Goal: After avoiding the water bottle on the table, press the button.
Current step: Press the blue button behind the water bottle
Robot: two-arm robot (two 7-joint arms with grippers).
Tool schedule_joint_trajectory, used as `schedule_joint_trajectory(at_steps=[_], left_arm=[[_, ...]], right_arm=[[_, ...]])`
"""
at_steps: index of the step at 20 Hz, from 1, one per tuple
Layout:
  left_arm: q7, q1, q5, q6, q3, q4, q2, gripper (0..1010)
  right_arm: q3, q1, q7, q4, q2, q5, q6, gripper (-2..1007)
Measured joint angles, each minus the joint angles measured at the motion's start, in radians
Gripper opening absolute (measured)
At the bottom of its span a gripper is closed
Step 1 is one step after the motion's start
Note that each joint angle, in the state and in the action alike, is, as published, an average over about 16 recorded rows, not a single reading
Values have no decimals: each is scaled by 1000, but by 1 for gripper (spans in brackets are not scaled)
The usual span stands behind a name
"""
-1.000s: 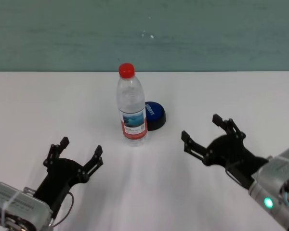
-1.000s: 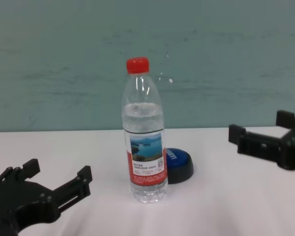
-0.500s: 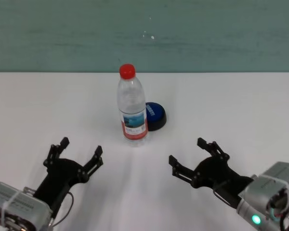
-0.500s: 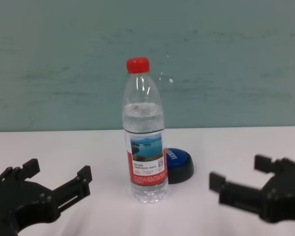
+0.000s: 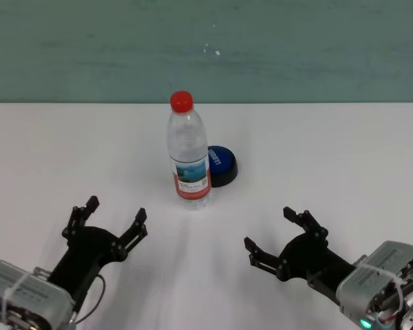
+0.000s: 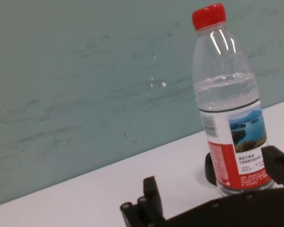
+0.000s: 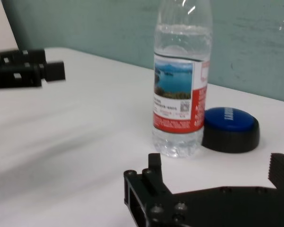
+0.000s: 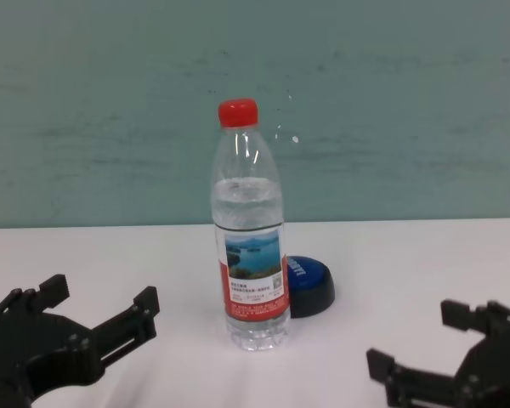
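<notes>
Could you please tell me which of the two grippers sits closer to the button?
The right gripper, low over the table's near right; the left gripper has the water bottle between it and the button.

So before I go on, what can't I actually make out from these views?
- Button: its left part is behind the water bottle in head and chest views.
- Button lettering: too small to read in any view.
- Bottle cap: cut off by the right wrist picture's edge.
- Right gripper: cut off by the chest view's edge.

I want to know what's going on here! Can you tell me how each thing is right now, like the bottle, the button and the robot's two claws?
water bottle: upright, red cap on, untouched.
button: on the table behind the bottle, nothing pressing it.
left gripper: open, empty, near the table's front edge.
right gripper: open, empty, near the front, away from the button.
</notes>
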Motion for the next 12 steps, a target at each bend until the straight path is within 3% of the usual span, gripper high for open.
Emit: schedule_joint_trajectory(at_steps=[5, 12], left_arm=[[0, 0, 0, 0, 0, 0, 0, 1000], [0, 0, 0, 0, 0, 0, 0, 1000]], right_arm=[[25, -9, -1, -11, 6, -10, -9, 1004], [69, -24, 5, -27, 11, 10, -22, 1004]])
